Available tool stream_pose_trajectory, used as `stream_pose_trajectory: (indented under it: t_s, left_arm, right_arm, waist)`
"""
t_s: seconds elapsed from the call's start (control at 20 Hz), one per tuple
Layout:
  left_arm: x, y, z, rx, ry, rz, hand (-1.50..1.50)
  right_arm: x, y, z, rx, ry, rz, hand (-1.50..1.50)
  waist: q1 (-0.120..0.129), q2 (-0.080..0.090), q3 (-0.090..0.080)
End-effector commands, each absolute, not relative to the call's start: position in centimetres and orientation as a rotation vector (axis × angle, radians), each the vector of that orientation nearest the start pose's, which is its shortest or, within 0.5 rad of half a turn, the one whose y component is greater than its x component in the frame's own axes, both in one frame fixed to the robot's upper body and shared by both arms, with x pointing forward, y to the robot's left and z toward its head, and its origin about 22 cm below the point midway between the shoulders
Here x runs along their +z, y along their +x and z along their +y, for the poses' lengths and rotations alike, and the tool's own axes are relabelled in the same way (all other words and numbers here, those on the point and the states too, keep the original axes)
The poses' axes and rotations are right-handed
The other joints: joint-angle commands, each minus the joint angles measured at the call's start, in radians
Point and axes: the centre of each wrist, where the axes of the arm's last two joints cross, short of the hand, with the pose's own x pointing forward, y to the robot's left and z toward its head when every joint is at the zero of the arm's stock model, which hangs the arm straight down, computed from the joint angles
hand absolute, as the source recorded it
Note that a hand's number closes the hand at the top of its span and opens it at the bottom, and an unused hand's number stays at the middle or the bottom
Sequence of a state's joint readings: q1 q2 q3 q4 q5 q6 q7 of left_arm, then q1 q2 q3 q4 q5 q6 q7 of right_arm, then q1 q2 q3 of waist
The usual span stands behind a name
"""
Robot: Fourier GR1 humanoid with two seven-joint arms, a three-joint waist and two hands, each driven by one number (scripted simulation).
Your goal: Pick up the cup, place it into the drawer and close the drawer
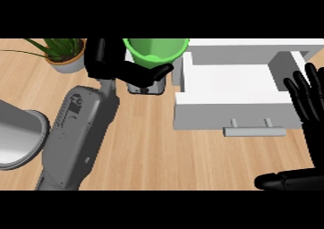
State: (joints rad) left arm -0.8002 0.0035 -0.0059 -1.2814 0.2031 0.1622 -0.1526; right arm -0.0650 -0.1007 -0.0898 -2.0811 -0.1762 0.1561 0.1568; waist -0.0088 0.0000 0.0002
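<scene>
Left hand (118, 67) fingers clamped on green cup (156, 50), near tabletop's far edge, just left of open drawer (227, 89). Lift above drawer wall before releasing. Right hand (317, 100) rests, fingers apart.

One cup (156, 50), one drawer (231, 96), one plant (62, 53)

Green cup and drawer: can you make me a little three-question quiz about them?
1. True or false: the white drawer is open.
2. Which hand holds the green cup? A) left hand B) right hand
3. Fill in: the cup is not yet inside the ____.

Key: 1 true. 2 A; its fingers curl round the cup, while the right hand rests open at the view's right edge. 3 drawer.
</scene>
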Motion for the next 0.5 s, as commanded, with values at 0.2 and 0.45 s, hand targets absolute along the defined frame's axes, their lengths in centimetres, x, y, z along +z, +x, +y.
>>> stream_pose_trajectory:
  t_s: [0.2,0.45]
  left_arm:
    - [17.6,40.6,8.4,-0.088,-0.304,-2.049,1.5]
    - [18.4,41.3,5.5,-0.127,-0.264,-2.027,1.5]
  right_arm:
    - [13.7,21.8,-24.5,0.152,0.124,-1.987,-1.5]
    - [13.9,22.8,-25.4,0.131,0.151,-1.981,-1.5]
  waist:
    - [-0.005,0.002,0.0]
    - [-0.009,0.003,0.0]
